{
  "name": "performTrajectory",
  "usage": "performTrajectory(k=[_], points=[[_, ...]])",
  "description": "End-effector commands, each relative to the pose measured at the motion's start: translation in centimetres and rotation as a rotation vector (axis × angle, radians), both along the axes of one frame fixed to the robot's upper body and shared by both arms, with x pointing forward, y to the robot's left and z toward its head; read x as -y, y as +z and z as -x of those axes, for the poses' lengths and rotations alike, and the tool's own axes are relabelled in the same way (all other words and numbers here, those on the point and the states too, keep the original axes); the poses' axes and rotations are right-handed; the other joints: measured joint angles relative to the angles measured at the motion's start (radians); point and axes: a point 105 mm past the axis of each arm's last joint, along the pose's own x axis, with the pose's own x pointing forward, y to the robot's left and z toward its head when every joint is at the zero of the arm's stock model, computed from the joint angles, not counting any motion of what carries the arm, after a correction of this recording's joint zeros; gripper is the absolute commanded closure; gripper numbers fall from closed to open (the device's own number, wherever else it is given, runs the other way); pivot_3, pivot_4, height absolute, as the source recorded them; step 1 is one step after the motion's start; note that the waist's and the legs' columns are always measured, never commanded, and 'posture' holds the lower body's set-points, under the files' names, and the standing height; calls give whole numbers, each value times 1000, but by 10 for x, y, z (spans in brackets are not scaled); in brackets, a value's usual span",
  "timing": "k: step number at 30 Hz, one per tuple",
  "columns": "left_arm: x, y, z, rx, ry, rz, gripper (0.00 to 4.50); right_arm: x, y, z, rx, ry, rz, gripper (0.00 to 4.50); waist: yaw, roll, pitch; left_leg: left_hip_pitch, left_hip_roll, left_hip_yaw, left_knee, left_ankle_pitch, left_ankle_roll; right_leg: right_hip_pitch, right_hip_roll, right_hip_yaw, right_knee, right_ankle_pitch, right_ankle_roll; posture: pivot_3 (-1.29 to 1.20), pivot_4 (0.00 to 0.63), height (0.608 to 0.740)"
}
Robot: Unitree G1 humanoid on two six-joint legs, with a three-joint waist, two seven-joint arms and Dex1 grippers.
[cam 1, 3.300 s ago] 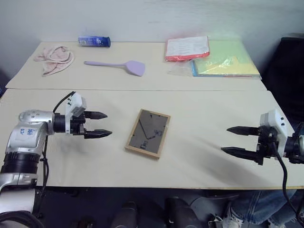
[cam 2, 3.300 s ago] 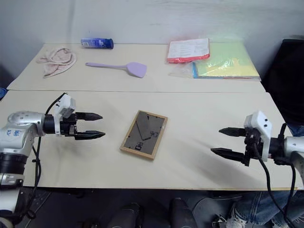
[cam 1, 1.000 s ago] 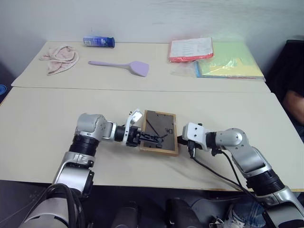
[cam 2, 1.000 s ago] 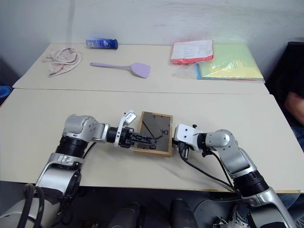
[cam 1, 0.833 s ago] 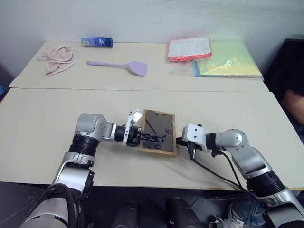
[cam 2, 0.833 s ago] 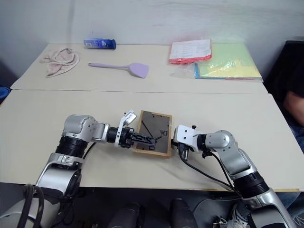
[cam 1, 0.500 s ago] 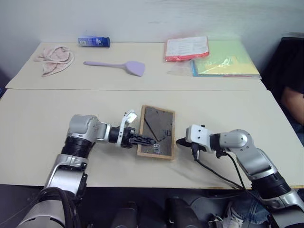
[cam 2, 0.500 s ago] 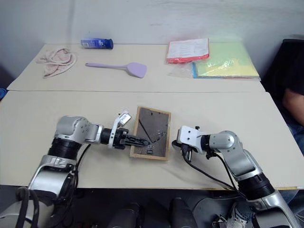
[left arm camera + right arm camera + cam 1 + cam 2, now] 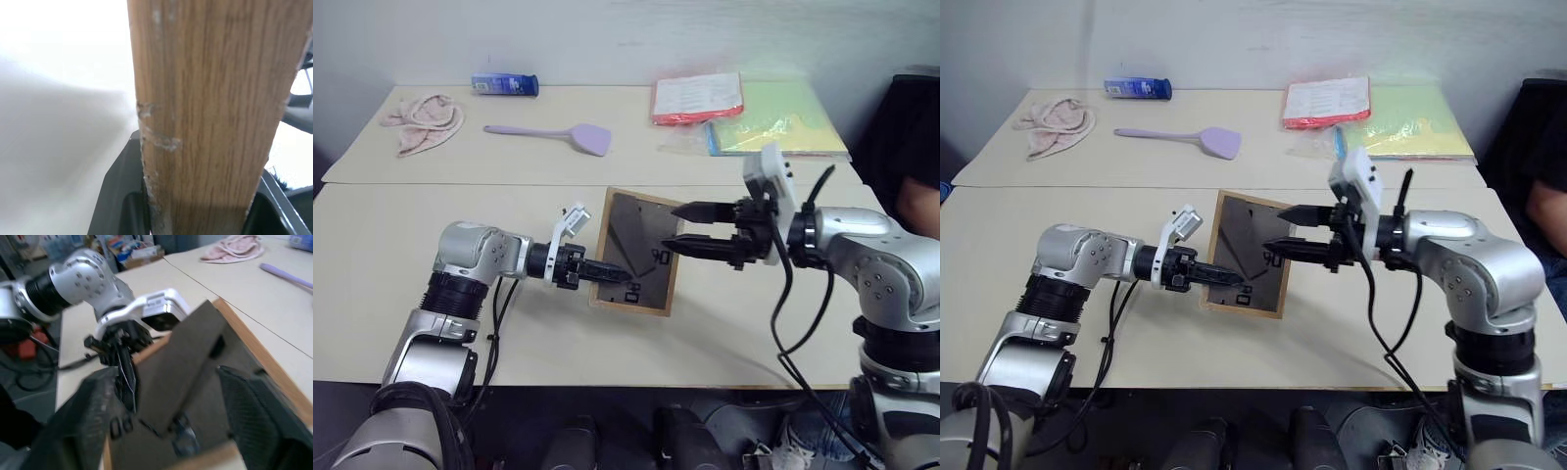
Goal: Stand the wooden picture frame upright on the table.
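The wooden picture frame (image 9: 636,235) is tipped up on the table (image 9: 773,323), its dark grey back panel and stand facing me and its lower edge down near the tabletop. My left gripper (image 9: 619,273) is shut on the frame's left wooden border; the left wrist view has that wooden edge (image 9: 205,112) clamped between the fingers. My right gripper (image 9: 683,227) hangs open at the frame's right side, fingertips against or just before the back panel, which I cannot tell apart. The right wrist view looks onto the back panel (image 9: 195,367) and the left gripper (image 9: 124,377).
On the far table lie a purple spatula (image 9: 548,132), a pink towel (image 9: 421,113), a blue packet (image 9: 504,85), a red folder (image 9: 698,98) and a yellow folder (image 9: 783,122). A person's arm (image 9: 918,201) shows at the right edge.
The frame has gone from lying flat to tipped up in my left gripper, which shut on it. My right arm rose, rolled, and its gripper opened at the frame's right side.
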Motion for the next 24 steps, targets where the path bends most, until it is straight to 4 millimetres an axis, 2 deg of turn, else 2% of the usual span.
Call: performTrajectory(k=[1,5,9,11,16,18,21,23,24], points=[[6,30,7,80,-84,95,3240,-10,-4,-7,-14,-6,20,0,0,0,0,-2,0,0,0,0,0,-2,0,0,1,0,0,0,150,740],[6,40,13,101,-125,117,3240,-18,-7,-8,14,15,55,0,-1,0,0,-13,-1,1,2,1,0,-15,0,1,7,0,0,0,150,740],[6,29,3,117,-78,52,3240,-26,11,40,25,299,4,0,0,0,0,-15,-1,1,2,1,0,-16,0,0,6,0,0,0,150,740],[5,26,1,112,-70,48,3240,-20,12,50,28,335,14,0,2,0,0,-15,-1,0,2,1,0,-16,0,0,6,0,0,0,150,740],[-1,22,-7,117,-38,23,3240,2,7,40,43,228,59,0,0,0,0,-15,-1,0,3,1,1,-15,-1,0,5,0,0,0,150,740],[-4,23,-11,114,-23,22,3240,10,2,31,119,149,123,0,-3,0,0,-15,-1,0,2,1,1,-15,0,0,5,0,0,0,150,740],[-6,29,-11,109,-28,42,3240,36,-13,7,369,-10,364,0,-1,0,0,-15,-1,1,2,1,1,-16,0,0,5,0,0,0,150,740],[-7,32,-10,110,-32,49,3240,53,-20,4,498,-18,487,0,2,-1,0,-15,-2,1,2,1,1,-16,0,0,5,0,0,0,150,740],[-8,34,-9,110,-34,50,3240,61,-21,-1,632,-28,554,0,3,-1,0,-15,-2,2,2,1,1,-16,0,0,5,0,0,0,150,740]])
